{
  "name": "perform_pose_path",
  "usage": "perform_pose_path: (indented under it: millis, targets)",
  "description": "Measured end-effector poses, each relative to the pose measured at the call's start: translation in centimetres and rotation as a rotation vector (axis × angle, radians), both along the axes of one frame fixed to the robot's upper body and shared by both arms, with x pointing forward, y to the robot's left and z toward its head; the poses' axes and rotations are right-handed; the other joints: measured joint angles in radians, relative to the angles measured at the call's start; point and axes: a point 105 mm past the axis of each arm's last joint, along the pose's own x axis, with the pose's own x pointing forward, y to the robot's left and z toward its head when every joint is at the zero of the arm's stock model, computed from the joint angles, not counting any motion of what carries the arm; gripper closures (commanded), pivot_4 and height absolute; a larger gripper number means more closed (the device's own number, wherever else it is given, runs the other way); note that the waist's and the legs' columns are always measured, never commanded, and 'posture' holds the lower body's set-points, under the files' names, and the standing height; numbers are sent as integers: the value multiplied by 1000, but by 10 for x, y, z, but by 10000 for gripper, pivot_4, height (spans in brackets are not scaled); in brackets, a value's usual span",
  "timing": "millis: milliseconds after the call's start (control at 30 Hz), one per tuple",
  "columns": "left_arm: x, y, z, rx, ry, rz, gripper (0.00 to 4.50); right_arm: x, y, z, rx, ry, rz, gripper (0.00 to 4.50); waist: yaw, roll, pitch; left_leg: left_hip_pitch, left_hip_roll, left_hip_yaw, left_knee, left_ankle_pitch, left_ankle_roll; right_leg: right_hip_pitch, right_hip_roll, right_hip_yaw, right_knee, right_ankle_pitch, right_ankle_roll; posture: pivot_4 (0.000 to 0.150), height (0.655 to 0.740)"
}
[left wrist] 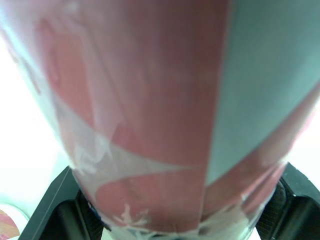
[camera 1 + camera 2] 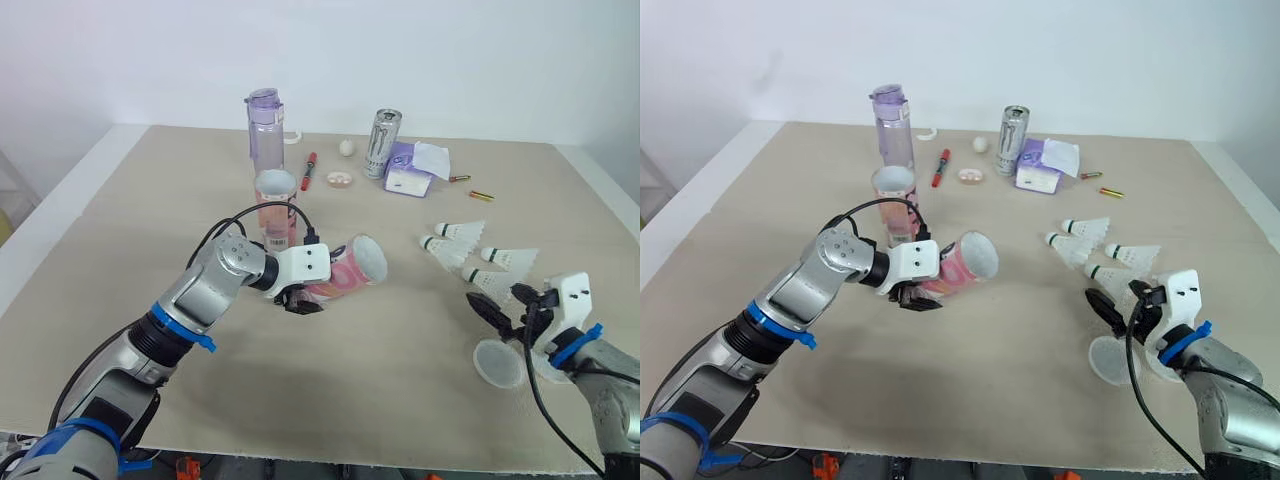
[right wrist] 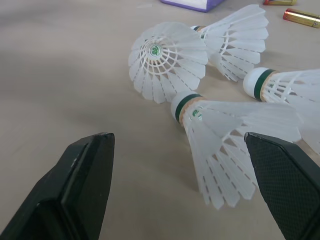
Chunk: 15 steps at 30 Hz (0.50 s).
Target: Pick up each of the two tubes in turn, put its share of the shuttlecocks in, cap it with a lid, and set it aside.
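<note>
The left jaws are clenched round the pink tube [image 2: 345,272], held tilted over the counter [image 2: 400,390], open mouth toward the right arm. The right jaws — spread wide, empty — sit just short of the nearest shuttlecock [image 3: 220,150], which lies straight ahead on the counter, skirt toward them, cork away.
</note>
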Motion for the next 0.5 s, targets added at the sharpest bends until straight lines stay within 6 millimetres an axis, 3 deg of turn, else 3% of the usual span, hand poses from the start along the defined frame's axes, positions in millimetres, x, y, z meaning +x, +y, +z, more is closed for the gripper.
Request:
perform_pose_path:
  millis: [133, 200, 267, 300, 333, 433, 467, 500]
  targets:
    - [0, 0, 0, -1, -1, 3, 11738, 11, 4, -3, 7, 12, 5, 434, 0, 0, 0, 0, 0, 0, 0, 0, 0, 0, 0, 0, 0, 0, 0, 1500, 7400]
    - [0, 0, 0, -2, -2, 3, 11738, 15, 4, -1, 12, 9, 2, 4327, 0, 0, 0, 0, 0, 0, 0, 0, 0, 0, 0, 0, 0, 0, 0, 1500, 7400]
    - [0, 0, 0, -2, -3, 3, 11738, 19, 2, 0, 20, 6, -8, 11856, 0, 0, 0, 0, 0, 0, 0, 0, 0, 0, 0, 0, 0, 0, 0, 1500, 7400]
    - [0, 0, 0, -2, -3, 3, 11738, 22, 1, 0, 29, 9, -19, 18544, 0, 0, 0, 0, -1, 0, 0, 0, 0, 0, 0, 0, 0, 0, 0, 1500, 7400]
    - [0, 0, 0, -3, -4, 3, 11738, 22, 0, 0, 30, 9, -22, 21001, 0, 0, 0, 0, -1, 0, 0, 0, 0, 0, 0, 0, 0, 0, 0, 1500, 7400]
    - [0, 0, 0, -3, -4, 4, 11738, 23, -1, -1, 35, 14, -30, 33949, 0, 0, 0, 0, -1, 0, 0, 0, 0, 0, 0, 0, 0, 0, 0, 1500, 7400]
    - [0, 0, 0, -3, -4, 4, 11738, 23, -1, -1, 35, 15, -31, 34746, 0, 0, 0, 0, -1, 0, 0, 0, 0, 0, 0, 0, 0, 0, 0, 1500, 7400]
    - [0, 0, 0, -3, -5, 4, 11738, 23, -1, -2, 35, 16, -33, 43034, 0, 0, 0, 0, -1, 0, 0, 0, 0, 0, 0, 0, 0, 0, 0, 1500, 7400]
